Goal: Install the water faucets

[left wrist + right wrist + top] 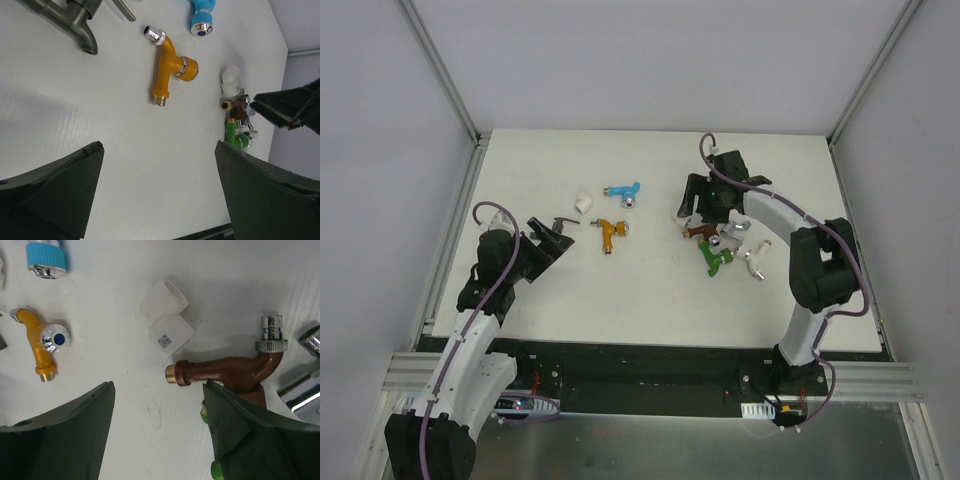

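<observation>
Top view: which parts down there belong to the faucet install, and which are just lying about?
Job: blue faucet, orange faucet, dark grey faucet, reddish-brown faucet, green faucet, silver faucet, white faucet, white pipe fitting by the blue faucet, white elbow fitting by the reddish-brown faucet.
Lying about: none.

Faucet cluster (712,258) R, faucet pair (608,232) + fitting (583,203) ctr, lone faucet (563,222) L
</observation>
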Robot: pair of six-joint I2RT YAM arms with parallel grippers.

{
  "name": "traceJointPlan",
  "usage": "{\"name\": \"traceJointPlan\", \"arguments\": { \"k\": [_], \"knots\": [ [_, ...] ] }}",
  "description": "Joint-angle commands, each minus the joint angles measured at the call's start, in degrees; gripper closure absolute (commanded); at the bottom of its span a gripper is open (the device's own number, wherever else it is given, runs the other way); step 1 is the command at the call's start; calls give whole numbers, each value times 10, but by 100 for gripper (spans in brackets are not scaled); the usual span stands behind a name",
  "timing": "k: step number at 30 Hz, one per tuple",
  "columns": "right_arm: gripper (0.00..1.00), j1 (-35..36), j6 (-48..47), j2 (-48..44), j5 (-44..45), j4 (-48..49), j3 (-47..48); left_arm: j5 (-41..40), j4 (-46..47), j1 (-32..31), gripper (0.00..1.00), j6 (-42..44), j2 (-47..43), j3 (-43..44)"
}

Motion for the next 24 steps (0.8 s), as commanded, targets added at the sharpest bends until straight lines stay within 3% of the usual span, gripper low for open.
{"name": "traceJointPlan", "arguments": {
  "k": [1, 10, 17, 22, 24],
  "knots": [
    [22, 9, -60, 65, 2, -21, 71, 6, 67, -30, 1, -9, 8, -16],
    [23, 20, -108, 153, 13, -43, 151, 9, 95, -86, 1, 29, 112, 12],
    [30, 37, -141, 196, 22, -63, 188, 20, 113, -126, 1, 33, 186, 38],
    [48, 57, -154, 195, 25, -62, 181, 11, 116, -147, 1, 29, 199, 42],
    [59, 72, -156, 188, 35, -61, 174, 9, 116, -149, 1, 25, 198, 41]
  ]
}}
